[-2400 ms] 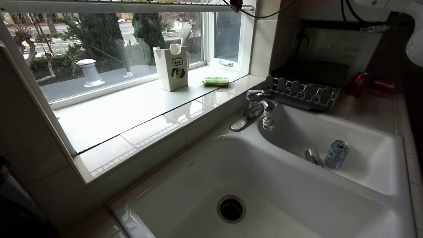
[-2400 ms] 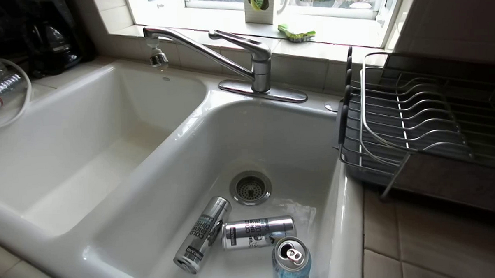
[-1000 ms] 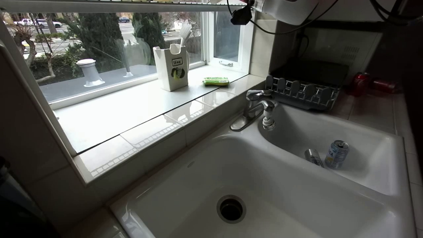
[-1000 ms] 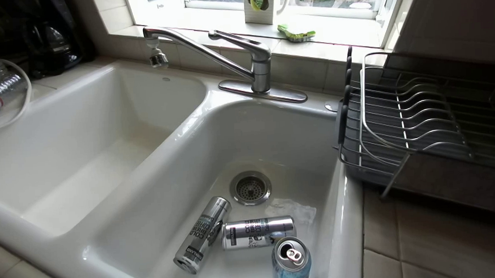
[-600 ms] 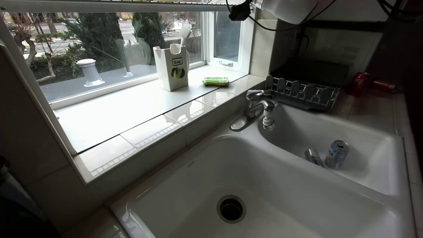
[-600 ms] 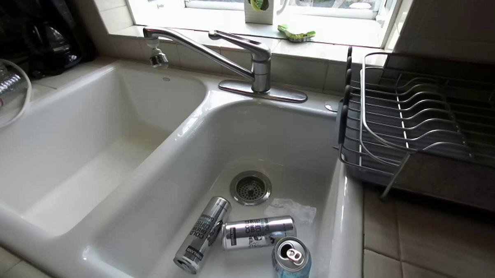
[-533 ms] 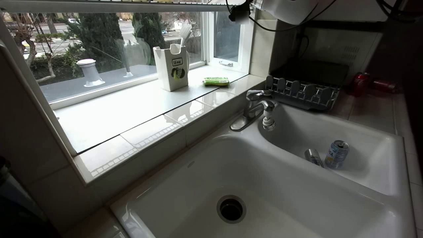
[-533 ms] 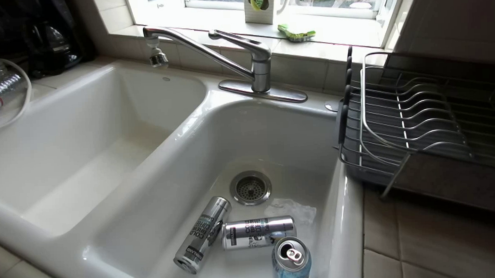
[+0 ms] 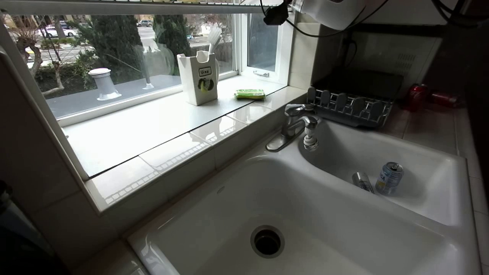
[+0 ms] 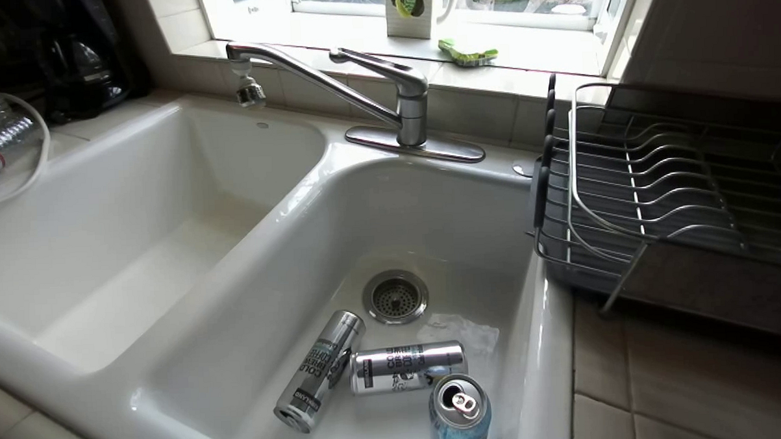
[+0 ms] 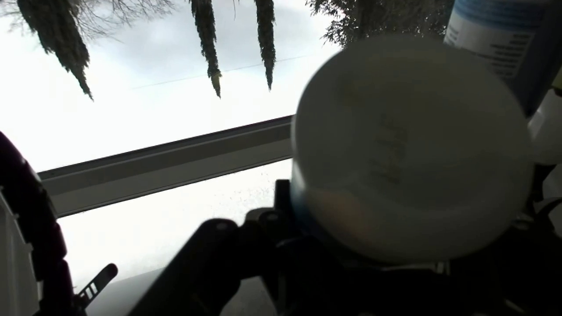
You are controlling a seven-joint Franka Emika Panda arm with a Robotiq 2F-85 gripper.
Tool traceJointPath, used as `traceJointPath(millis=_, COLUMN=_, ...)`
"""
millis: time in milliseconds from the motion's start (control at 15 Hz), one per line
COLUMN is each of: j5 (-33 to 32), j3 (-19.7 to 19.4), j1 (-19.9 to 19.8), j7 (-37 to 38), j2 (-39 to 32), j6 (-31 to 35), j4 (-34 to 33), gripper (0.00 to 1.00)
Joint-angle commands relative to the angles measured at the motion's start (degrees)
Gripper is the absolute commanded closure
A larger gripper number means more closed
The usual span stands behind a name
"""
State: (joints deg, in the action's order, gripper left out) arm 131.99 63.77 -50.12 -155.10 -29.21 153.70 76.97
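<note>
In the wrist view, a round white container (image 11: 408, 131) with a blue edge on its side fills the right half, its base facing the camera. My gripper (image 11: 395, 228) has this container between its fingers; the left finger presses against its side, and the right finger is lost in shadow. A bottle with a blue and white label (image 11: 496, 39) stands just beyond it. The window frame (image 11: 175, 162) lies behind. In an exterior view, my white arm (image 9: 334, 13) and a black part (image 9: 276, 14) show at the top; the gripper is out of both exterior views.
A wire shelf (image 9: 153, 8) crosses above the window. A pitcher (image 9: 198, 78) and green packet (image 9: 249, 94) stand on the sill. Below are a faucet (image 10: 411, 108), dish rack (image 10: 643, 191) and double sink (image 10: 261, 230) holding silver cans (image 10: 409, 368) and a blue can (image 10: 460, 415).
Since 2.4 s ago, my arm has swung left from the right edge to the window's upper right corner in an exterior view. In the last second it shifts only slightly. The sink's cans are unmoved.
</note>
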Motion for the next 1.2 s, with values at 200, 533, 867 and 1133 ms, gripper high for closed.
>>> traceJointPath(millis=200, j5=-0.3, j3=-0.4, j1=1.6, j7=-1.3, j2=-3.5, j6=-5.8, j4=-0.8, gripper=0.62)
traceJointPath(millis=533, j5=0.8, j3=-4.8, j1=5.0, j7=-1.8, j2=-4.7, j6=-9.8, j4=-3.1, gripper=0.62)
traceJointPath(millis=867, j5=8.4, j3=-27.8, j1=20.0, j7=1.0, j2=-0.7, j6=-18.1, j4=-5.9, gripper=0.62)
traceJointPath(millis=1133, j5=13.7, j3=-43.7, j1=32.2, j7=3.1, j2=-0.6, j6=-20.6, j4=-8.7, gripper=0.62)
